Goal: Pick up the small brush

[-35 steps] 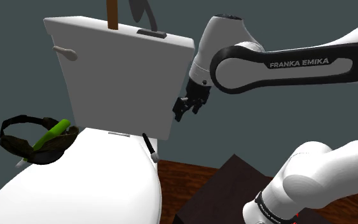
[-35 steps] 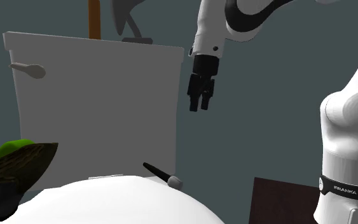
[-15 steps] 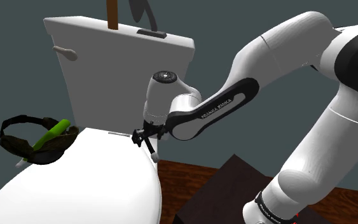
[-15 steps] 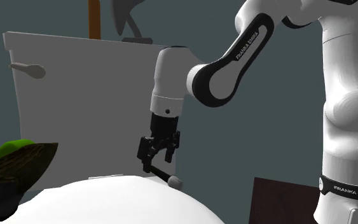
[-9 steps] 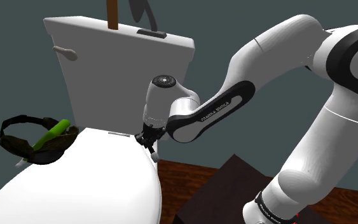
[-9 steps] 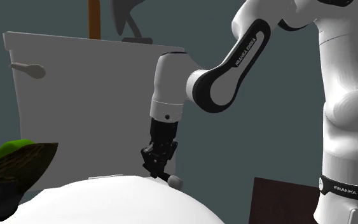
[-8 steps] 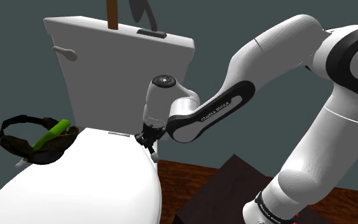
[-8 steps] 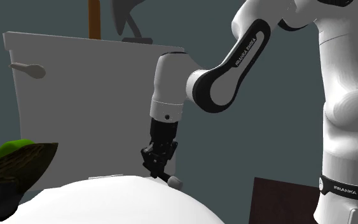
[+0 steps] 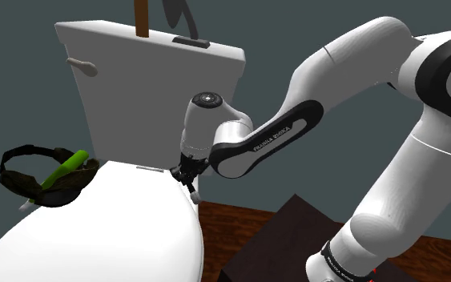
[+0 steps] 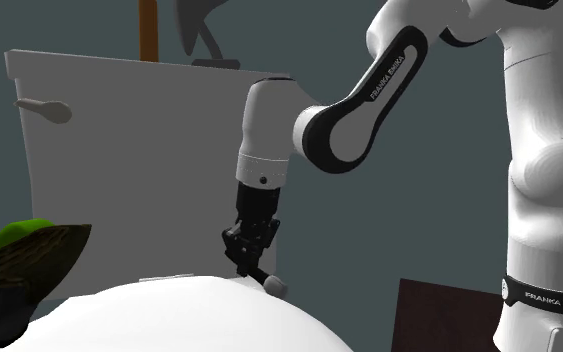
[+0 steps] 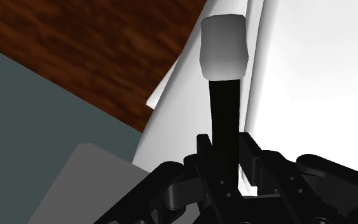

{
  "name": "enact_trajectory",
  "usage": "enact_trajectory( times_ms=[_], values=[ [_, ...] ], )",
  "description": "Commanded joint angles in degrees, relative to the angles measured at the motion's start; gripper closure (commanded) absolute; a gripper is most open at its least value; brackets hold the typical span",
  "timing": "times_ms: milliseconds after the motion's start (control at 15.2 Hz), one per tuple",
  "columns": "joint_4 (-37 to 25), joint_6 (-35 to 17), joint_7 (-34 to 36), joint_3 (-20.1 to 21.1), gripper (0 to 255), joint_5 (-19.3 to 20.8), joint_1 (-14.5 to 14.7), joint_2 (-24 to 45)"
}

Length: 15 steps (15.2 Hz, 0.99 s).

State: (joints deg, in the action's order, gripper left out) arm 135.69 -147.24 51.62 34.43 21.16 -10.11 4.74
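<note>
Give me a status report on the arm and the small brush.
Pincer shut on small brush, black handle clasped. Brush low at toilet lid rear edge, white head pointing away. Toilet tank close beside.

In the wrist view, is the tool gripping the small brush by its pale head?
No, the tool clasps the small brush by its black handle; the pale head sticks out free beyond it.

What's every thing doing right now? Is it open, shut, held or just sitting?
Black two-finger gripper, shut tight.
Small brush with black handle and pale head, clasped in that gripper.
White toilet lid, down.
Dark basket, sitting on the lid.
Green stick, lying slanted in the basket.
</note>
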Motion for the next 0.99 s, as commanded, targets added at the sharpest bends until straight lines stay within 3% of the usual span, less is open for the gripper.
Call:
enact_trajectory(
  times_ms=[0,594,924],
  values=[
    [-0.21,1.05,-1.40,0.38,255,-1.86,-0.15,-1.27],
    [-2.05,6.97,-7.70,0.85,255,-9.66,-0.16,-7.20],
    [-3.00,9.21,-9.42,0.65,255,-11.71,0.04,-8.98]
  ],
)
